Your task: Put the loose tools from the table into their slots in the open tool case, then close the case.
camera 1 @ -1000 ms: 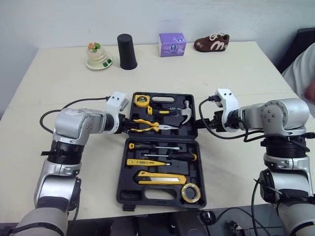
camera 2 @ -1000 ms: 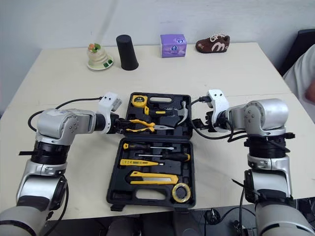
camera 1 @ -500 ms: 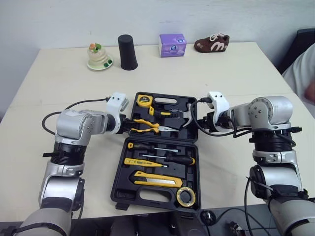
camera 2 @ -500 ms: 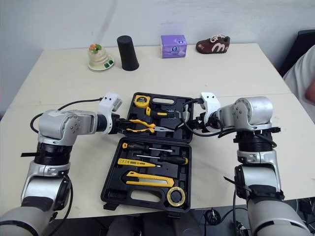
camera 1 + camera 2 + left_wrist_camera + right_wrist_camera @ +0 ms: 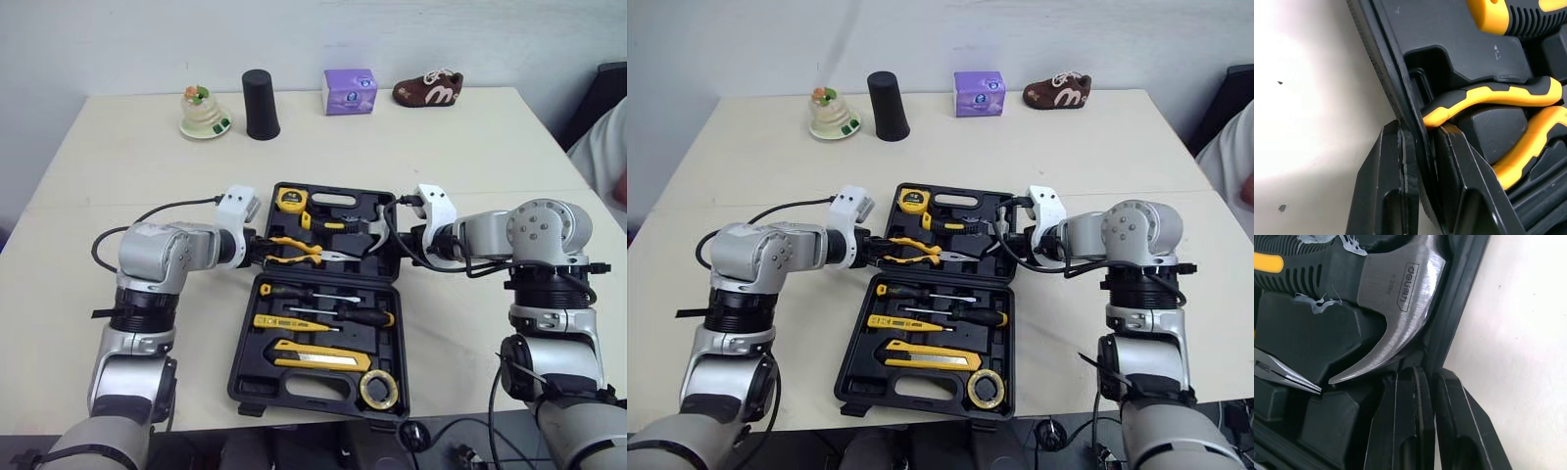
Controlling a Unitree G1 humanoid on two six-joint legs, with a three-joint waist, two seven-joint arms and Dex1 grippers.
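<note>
open tool case (image 5: pixel 312 390) on a pale table (image 5: pixel 118 186), its near rim close to the table's near edge. in the case's near half lay a tape roll (image 5: pixel 377 388), a knife (image 5: pixel 318 356) and screwdrivers (image 5: pixel 323 315). in its far half sat pliers (image 5: pixel 299 253), a hammer (image 5: pixel 364 230) and a tape measure (image 5: pixel 290 200). no loose tools showed beside the case, so closing looked like the step in hand.

the left gripper (image 5: pixel 259 251) was clenched on the far half's left wall, the right gripper (image 5: pixel 402 245) on its right wall. both sides would best rise together, evenly, folding the far half toward the near one so the pliers and hammer stay seated.

bare table lay on either side of the case. well beyond it stood a black cup (image 5: pixel 261 103), a small dish (image 5: pixel 203 113), a purple box (image 5: pixel 350 91) and a brown shoe (image 5: pixel 428 90).
</note>
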